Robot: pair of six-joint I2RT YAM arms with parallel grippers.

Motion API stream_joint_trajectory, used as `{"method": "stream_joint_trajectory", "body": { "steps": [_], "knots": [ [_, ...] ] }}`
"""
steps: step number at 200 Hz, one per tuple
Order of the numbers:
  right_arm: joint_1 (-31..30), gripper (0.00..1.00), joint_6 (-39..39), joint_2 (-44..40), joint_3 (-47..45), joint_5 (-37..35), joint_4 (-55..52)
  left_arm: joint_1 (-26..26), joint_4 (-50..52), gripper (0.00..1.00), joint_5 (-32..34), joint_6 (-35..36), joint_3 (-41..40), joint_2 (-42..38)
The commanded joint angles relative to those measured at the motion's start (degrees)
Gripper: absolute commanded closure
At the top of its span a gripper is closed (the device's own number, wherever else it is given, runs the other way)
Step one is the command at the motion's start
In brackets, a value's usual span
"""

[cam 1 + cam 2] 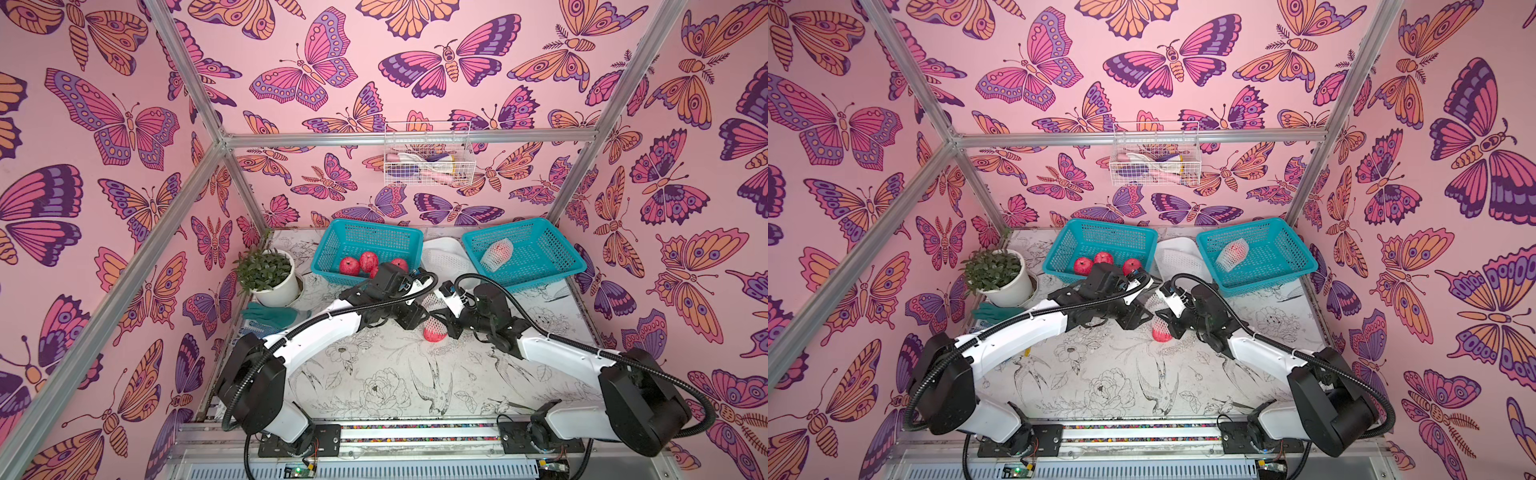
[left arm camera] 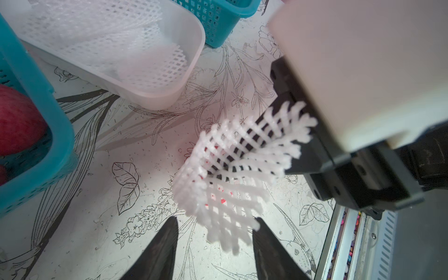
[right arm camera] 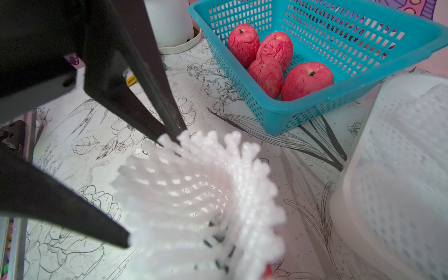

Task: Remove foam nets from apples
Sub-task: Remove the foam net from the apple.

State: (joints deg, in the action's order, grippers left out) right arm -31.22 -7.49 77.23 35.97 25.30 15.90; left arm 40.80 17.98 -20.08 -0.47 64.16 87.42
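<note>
Around me the walls are pink, printed with big orange and purple butterflies. Aluminium bars frame them; a white wire basket hangs on the back bar. The tabletop is white with black drawings of flowers and birds.

Bright, even light fills the booth, tinged pink by the butterfly-printed pink walls. On the white counter with black-line flower drawings, shadows under the black-and-white robot arms are faint and soft-edged. In both top views the silver aluminium frame bars splay toward the edges. Up close, the white foam mesh net is blurred and nearly blown out. The milky translucent plastic tray is soft too, while the red apples in the teal plastic basket look sharp.
</note>
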Motion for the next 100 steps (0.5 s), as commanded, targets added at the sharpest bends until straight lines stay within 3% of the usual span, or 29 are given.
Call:
{"method": "stream_joint_trajectory", "body": {
  "steps": [1,100],
  "knots": [
    [-0.2,0.97,0.4,-1.3,1.5,1.2,-1.4,-0.5,-0.5,0.47,0.2,-0.1,-1.1,-1.5],
    [-0.2,0.97,0.5,-2.0,2.3,1.1,-3.1,-0.9,-0.6,0.47,0.2,0.1,-1.4,-2.1]
  ]
}}
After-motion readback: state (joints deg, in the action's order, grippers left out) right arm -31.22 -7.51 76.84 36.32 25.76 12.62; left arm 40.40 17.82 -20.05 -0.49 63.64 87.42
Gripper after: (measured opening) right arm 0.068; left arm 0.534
